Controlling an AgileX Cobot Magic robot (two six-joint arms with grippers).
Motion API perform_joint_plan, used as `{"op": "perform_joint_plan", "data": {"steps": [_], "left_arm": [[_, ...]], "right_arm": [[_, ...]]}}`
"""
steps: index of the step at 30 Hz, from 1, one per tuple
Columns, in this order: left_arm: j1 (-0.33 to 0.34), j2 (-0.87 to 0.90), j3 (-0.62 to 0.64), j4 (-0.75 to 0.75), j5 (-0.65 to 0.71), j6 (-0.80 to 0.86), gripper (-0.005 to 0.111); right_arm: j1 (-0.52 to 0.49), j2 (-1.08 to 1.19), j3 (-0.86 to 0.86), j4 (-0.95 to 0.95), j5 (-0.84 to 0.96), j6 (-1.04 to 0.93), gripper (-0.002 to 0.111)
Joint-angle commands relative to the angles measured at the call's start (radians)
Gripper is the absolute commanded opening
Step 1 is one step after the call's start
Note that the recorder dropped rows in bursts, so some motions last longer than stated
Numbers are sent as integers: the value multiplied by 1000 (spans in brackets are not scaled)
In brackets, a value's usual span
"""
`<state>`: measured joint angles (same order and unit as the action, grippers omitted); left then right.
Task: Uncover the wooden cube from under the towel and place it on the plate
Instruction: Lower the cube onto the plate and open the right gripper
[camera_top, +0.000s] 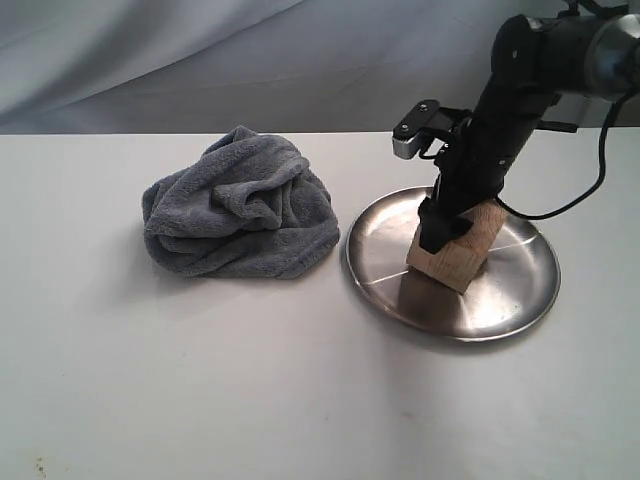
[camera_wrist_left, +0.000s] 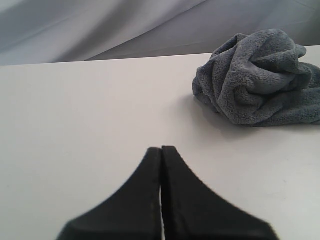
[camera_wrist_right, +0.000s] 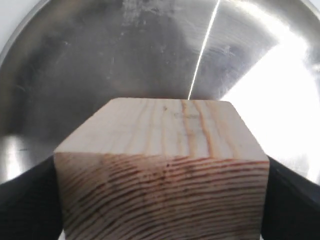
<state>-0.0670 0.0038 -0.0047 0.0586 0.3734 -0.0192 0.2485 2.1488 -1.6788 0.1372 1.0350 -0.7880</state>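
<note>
The pale wooden cube (camera_top: 455, 255) is tilted over the silver plate (camera_top: 520, 290), its lower corner at or just above the plate's face. My right gripper (camera_top: 445, 232) is shut on the cube, black fingers pressed on two opposite sides. The right wrist view shows the cube (camera_wrist_right: 165, 165) filling the space between the fingers (camera_wrist_right: 290, 200), with the shiny plate (camera_wrist_right: 100, 65) behind it. The dark grey towel (camera_top: 240, 205) lies crumpled left of the plate. My left gripper (camera_wrist_left: 161, 150) is shut and empty above bare table, with the towel (camera_wrist_left: 260, 80) some way off.
A white table (camera_top: 200, 380) carries everything. A grey cloth backdrop (camera_top: 250, 50) hangs behind the table's far edge. The right arm's black links and cable (camera_top: 590, 170) rise over the plate's far right side.
</note>
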Motion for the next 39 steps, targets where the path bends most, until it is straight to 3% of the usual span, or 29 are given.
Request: {"op": "perform_joint_plan", "data": {"steps": [1,10,12,14,18,19,39], "left_arm": [[-2,-4,5,-2,-12,-5,0],[-2,-4,5,-2,-12,-5,0],[-2,-4,5,-2,-12,-5,0],[-2,-4,5,-2,-12,-5,0],[-2,-4,5,-2,-12,-5,0],[-2,-4,5,-2,-12,-5,0],[-2,-4,5,-2,-12,-5,0]], "right_arm": [[-3,12,-4,4,-39,4,0],[-3,12,-4,4,-110,30,1],[-3,12,-4,4,-103,37,13],[-3,14,-4,2,-87,37,37],[-3,31,-4,4,-81,53,96],[-3,30,-4,4,-86,60,106],[-3,-65,-4,31,-99,97,105]]}}
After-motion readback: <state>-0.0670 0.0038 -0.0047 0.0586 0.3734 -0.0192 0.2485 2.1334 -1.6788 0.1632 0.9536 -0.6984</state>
